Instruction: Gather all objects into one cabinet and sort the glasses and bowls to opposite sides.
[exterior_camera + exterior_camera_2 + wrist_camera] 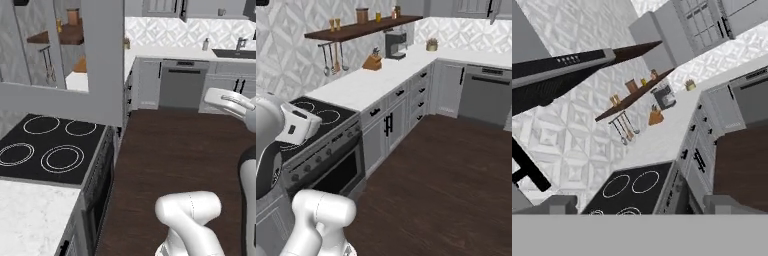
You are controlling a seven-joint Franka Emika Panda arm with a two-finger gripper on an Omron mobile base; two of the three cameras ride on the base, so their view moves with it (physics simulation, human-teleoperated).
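Zero items in hand: end effector [641, 206] is spread wide, its two dark finger tips well apart with nothing between them, held high and aimed down over the kitchen's left wall.

Directly beneath it: black glass cooktop with white ring burners [633, 188]. Dark slanted range hood [559, 75] sits above that. Further out, the white stone bench [662, 135] carries a wooden knife block [656, 118] and a dark coffee machine [664, 96]; a brown wooden wall shelf [637, 94] with small jars runs over it.

Beyond, at the far corner, grey wall cabinets [662, 35] hang with doors that look shut, one with a long black bar handle. Which of them is the target I cannot tell.

Where the mugs and bowls stand cannot be told from these frames.

Judgement on progress: task at its very start. One cabinet door stands open, nothing gathered, nothing sorted. Left to do: reach the cabinets, open the other doors, collect every dish, then place mugs to one side and bowls to the other.
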